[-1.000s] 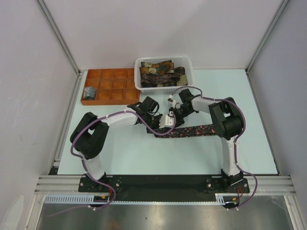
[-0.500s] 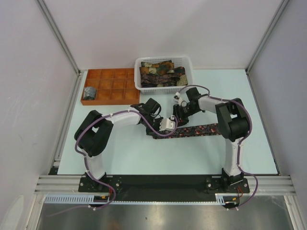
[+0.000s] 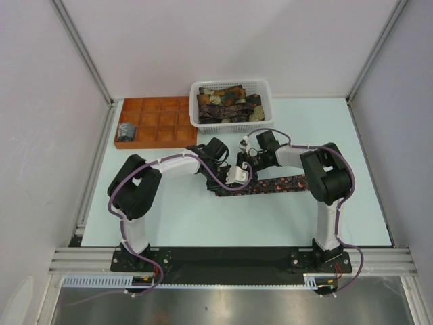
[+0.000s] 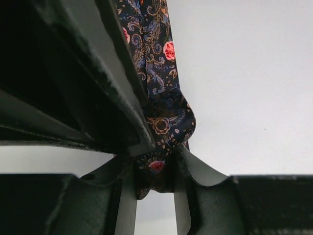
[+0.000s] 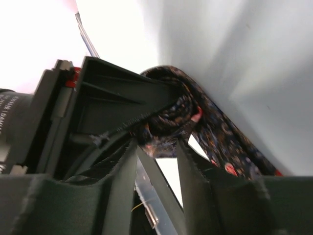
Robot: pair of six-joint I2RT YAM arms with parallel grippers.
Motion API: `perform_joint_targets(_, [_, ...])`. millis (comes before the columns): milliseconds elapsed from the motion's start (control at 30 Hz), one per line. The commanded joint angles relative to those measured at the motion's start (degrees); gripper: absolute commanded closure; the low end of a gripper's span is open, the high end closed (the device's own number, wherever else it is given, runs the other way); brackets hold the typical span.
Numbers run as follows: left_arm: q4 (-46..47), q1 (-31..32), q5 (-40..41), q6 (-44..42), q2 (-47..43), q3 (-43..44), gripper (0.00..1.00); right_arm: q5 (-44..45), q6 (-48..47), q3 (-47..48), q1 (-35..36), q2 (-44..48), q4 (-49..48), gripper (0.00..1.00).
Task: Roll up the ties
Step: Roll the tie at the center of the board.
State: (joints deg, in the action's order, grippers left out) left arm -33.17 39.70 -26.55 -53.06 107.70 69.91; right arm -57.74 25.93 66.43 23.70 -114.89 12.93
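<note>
The left gripper (image 4: pixel 155 182) clamps the partly rolled end of the dark tie (image 3: pixel 284 183). The right gripper (image 5: pixel 157 157) brackets the roll; its grip is unclear. Most of the length remains flat, and more ties wait in the basket (image 3: pixel 264 88).

We see two arms in white shells with black joints — the left arm (image 3: pixel 159 168), the right arm (image 3: pixel 325 177) — each trailed by a purple cable.
</note>
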Motion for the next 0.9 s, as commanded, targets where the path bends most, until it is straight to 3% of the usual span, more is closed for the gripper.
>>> perform_joint_targets(0, [-1.2,0.2,0.1,-1.3,0.4,1.2,0.66,-0.8,2.8,-0.3,0.8,-0.5,-5.8,0.66])
perform_joint_targets(33, [-1.3,0.2,0.2,-1.3,0.3,1.1,0.65,-0.5,2.5,-0.3,0.9,-0.5,-5.3,0.72])
perform_joint_targets(67, [-1.2,0.2,0.1,-1.3,0.3,1.1,0.64,-0.2,1.6,-0.3,0.9,-0.6,-4.8,0.84])
perform_joint_targets(167, [-1.2,0.0,-0.1,-1.1,0.3,1.2,0.62,1.6,-1.0,0.0,0.6,-1.3,-1.7,0.99])
perform_joint_targets(400, [0.4,-3.0,-4.2,1.5,-2.6,0.9,0.27,4.8,-5.4,-0.4,-1.6,-4.2,1.7,1.00])
perform_joint_targets(500, [2.3,-3.4,-4.7,1.8,-4.7,-0.6,0.19,5.4,-6.3,-0.2,-2.1,-5.0,2.8,1.00])
perform_joint_targets(867, [2.8,-1.4,-4.8,3.0,-1.1,2.9,0.10,9.1,-7.1,0.0,-2.7,-5.7,4.6,1.00])
